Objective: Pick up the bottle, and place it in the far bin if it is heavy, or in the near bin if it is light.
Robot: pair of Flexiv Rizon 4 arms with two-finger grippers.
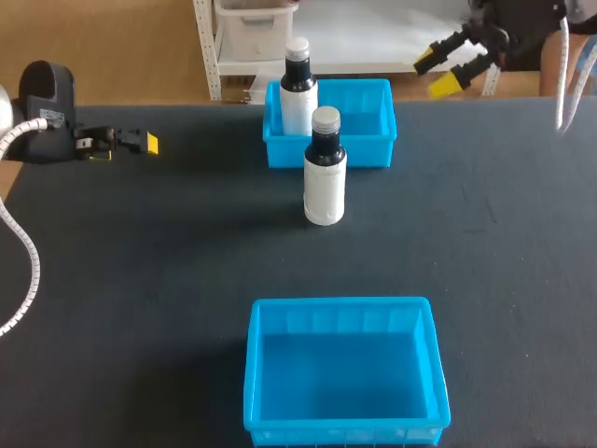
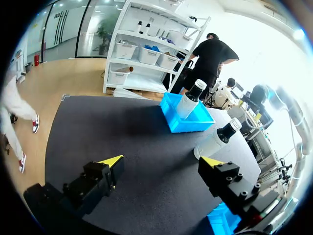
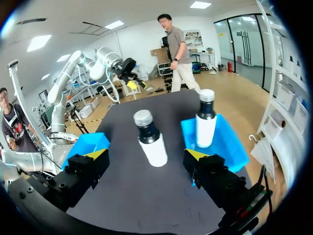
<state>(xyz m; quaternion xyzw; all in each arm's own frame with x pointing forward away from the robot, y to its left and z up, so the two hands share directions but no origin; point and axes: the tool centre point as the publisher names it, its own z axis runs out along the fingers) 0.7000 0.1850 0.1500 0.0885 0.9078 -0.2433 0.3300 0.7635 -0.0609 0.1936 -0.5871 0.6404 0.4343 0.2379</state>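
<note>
With left gripper [image 2: 161, 160] and right gripper [image 1: 437, 73] both spread empty, the upright white, silver-capped plastic bottle [image 1: 325, 182] standing just before the far blue plastic bin [image 1: 378, 151] should be clasped squarely around its body.

Looks like a robotics lab: left arm [image 1: 42, 98] and right arm [image 1: 522, 23] at a black table [image 1: 140, 280], with a blue far bin [image 1: 373, 154] and near bin [image 1: 340, 304].

No text, number or sign is legible in any view. The standing bottle [image 1: 325, 182], just on the near side of the far bin [image 1: 368, 152], and the second bottle [image 1: 298, 93], inside that bin at its left, have white bodies. Any print on them is too small to make out.
</note>
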